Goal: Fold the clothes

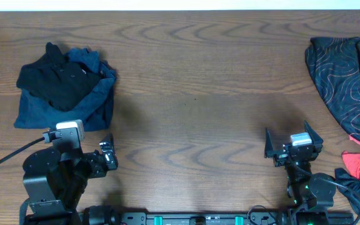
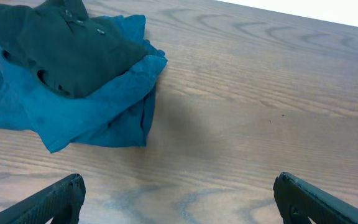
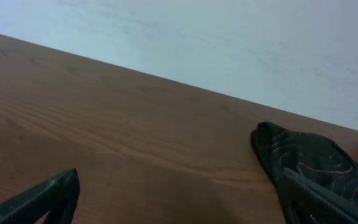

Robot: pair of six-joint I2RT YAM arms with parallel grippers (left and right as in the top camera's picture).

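Note:
A folded blue garment (image 1: 49, 111) lies at the table's left with a folded black garment (image 1: 58, 81) stacked on it; both show in the left wrist view, blue (image 2: 86, 112) and black (image 2: 61, 46). A black patterned garment (image 1: 349, 81) with red parts (image 1: 355, 164) lies unfolded along the right edge; its end shows in the right wrist view (image 3: 309, 162). My left gripper (image 1: 107, 154) (image 2: 179, 199) is open and empty, near the front edge below the stack. My right gripper (image 1: 292, 145) (image 3: 179, 196) is open and empty, left of the patterned garment.
The wooden table (image 1: 192, 94) stretches between the two piles. A pale wall (image 3: 197, 43) lies beyond the far edge. A black cable (image 1: 11, 153) runs from the left arm toward the left edge.

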